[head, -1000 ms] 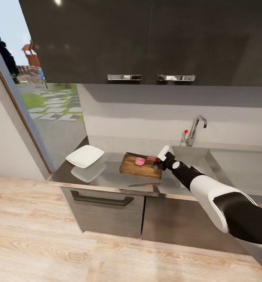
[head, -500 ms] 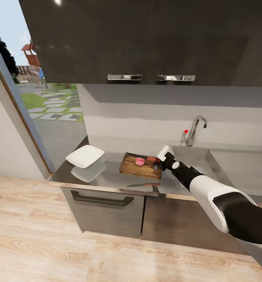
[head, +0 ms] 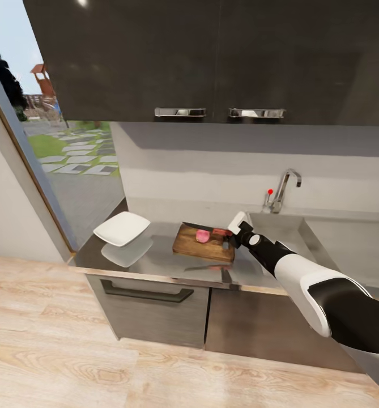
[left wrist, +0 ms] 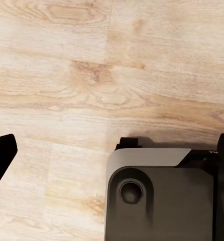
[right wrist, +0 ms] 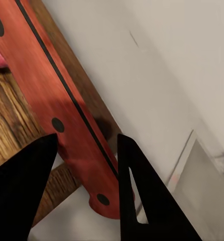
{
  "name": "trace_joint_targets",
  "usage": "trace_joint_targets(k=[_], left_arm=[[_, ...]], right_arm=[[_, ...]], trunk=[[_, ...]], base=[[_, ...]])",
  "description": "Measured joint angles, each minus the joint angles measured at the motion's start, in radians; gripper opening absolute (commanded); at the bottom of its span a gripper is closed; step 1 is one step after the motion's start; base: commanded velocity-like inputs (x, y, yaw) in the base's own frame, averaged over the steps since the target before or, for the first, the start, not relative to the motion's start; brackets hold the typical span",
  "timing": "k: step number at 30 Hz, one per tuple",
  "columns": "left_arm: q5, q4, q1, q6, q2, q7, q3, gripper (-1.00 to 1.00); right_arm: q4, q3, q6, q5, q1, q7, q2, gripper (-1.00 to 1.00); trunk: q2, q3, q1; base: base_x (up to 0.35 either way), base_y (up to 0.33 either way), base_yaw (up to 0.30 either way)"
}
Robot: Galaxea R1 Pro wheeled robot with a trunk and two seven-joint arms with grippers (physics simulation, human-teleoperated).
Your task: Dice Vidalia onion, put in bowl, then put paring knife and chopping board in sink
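The chopping board lies on the countertop, left of the sink. A pink onion piece rests on it. The paring knife is held above the board, with its dark blade pointing left and its red handle reaching past the right edge. My right gripper is shut on the handle's end, one black finger on each side. The white bowl sits at the counter's left end. My left gripper hangs open over the wooden floor.
A chrome faucet with a small red knob stands behind the sink. Dark wall cabinets hang over the counter. A large window is at the left. Part of my base shows below the left gripper.
The whole head view has shifted slightly, so the camera moved. My right gripper stays at the knife handle, and the knife, board and onion piece are as before.
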Motion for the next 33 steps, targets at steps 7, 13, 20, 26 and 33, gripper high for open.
trace_joint_targets(k=[7, 13, 20, 26, 33], left_arm=[[0.000, 0.000, 0.000, 0.000, 0.000, 0.000, 0.000, 1.00], [0.000, 0.000, 0.000, 0.000, 0.000, 0.000, 0.000, 1.00], [0.000, 0.000, 0.000, 0.000, 0.000, 0.000, 0.000, 1.00], [0.000, 0.000, 0.000, 0.000, 0.000, 0.000, 0.000, 1.00], [0.000, 0.000, 0.000, 0.000, 0.000, 0.000, 0.000, 1.00]], right_arm=[[0.006, -0.001, 0.000, 0.002, 0.000, 0.002, -0.001, -1.00], [0.007, -0.001, 0.000, 0.002, 0.000, 0.002, -0.003, -1.00], [0.007, -0.001, 0.000, 0.002, 0.000, 0.002, -0.003, -1.00], [0.007, -0.001, 0.000, 0.002, 0.000, 0.002, -0.003, -1.00], [0.007, -0.001, 0.001, 0.002, 0.000, 0.002, -0.002, -1.00]], trunk=[[0.000, -0.007, 0.000], [0.000, -0.017, 0.000], [0.000, -0.028, 0.000], [0.000, -0.038, 0.000], [0.000, -0.049, 0.000]], base=[[0.026, 0.000, 0.000], [0.001, 0.000, 0.000], [0.000, 0.000, 0.000], [0.000, 0.000, 0.000], [0.000, 0.000, 0.000]])
